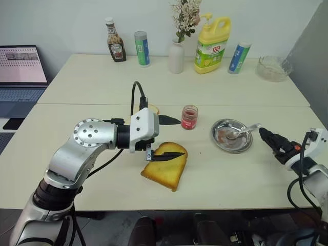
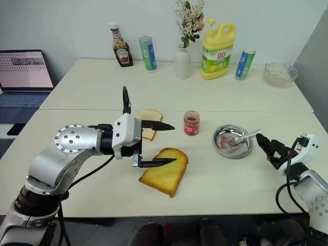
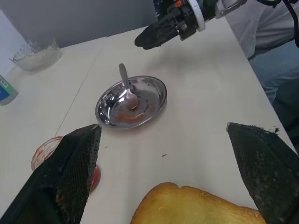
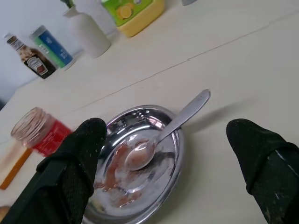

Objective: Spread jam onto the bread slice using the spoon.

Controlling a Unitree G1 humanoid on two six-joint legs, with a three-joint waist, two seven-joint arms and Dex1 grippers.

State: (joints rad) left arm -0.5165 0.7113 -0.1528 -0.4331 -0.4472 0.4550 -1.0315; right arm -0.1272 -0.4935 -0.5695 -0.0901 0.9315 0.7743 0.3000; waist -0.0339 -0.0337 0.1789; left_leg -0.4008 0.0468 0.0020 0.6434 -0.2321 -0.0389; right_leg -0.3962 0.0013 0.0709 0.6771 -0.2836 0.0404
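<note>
Holding both grippers wide open and empty, I had the left gripper (image 1: 175, 138) over the bread slice (image 1: 165, 171), its upper finger pointing at the jam jar (image 1: 189, 117). The spoon (image 4: 163, 133) lay in the metal dish (image 4: 173, 158) just ahead of my right gripper (image 1: 270, 138).

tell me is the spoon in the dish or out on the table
In the dish. The spoon lies with its bowl in the jam-smeared round metal dish, handle resting on the rim and sticking out over the table.
</note>
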